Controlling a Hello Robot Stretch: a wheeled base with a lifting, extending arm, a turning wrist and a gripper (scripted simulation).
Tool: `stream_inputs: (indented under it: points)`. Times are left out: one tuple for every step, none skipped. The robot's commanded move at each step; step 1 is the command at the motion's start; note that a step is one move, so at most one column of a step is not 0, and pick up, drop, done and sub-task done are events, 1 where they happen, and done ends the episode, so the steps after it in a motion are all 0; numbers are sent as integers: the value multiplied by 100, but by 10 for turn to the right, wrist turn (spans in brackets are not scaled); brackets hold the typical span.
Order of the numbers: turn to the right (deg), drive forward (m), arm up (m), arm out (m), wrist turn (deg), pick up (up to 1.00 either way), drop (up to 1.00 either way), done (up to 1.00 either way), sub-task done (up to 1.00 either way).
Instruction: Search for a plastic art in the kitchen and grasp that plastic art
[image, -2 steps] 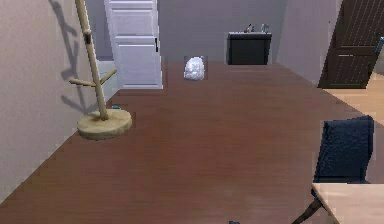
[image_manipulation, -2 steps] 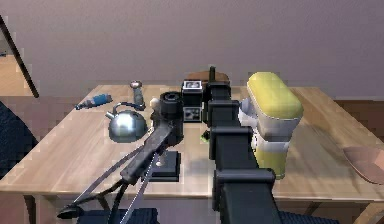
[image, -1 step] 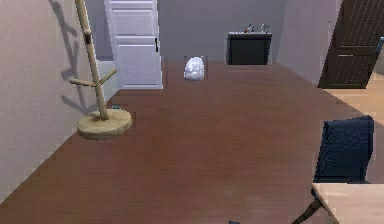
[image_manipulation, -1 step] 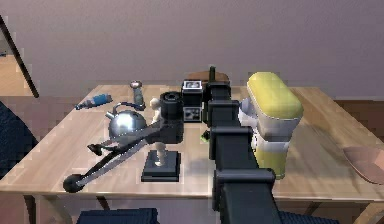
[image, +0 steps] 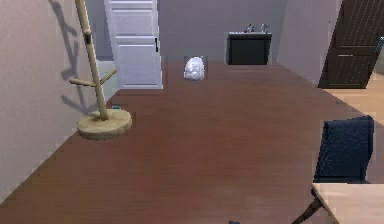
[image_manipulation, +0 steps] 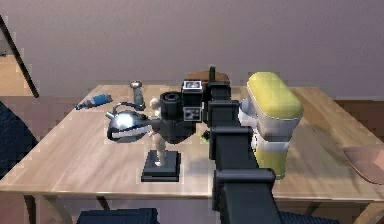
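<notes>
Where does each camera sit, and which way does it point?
Forward view: on the robot, facing ahead and slightly down at a coat stand and white door.
Arm side view: on the robot's body, facing sideways at a wooden table; the arm and gripper show.
Shared: likely the blue chair, at the forward view's right and the arm side view's left.

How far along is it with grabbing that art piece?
Done: searching, it seems; a small figure on a dark base stands on the table. In hand: the hand is near that figure. Left: a clear grasp; I cannot tell whether it holds anything.
</notes>
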Motion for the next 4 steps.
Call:
stream_inputs:
  points:
    - [0, 0, 0, 0, 390, 0, 0, 0, 0]
    - [0, 0, -30, 0, 0, 0, 0, 0, 0]
    - [0, 0, 0, 0, 0, 100, 0, 0, 0]
    - [0, 0, 10, 0, 0, 0, 0, 0, 0]
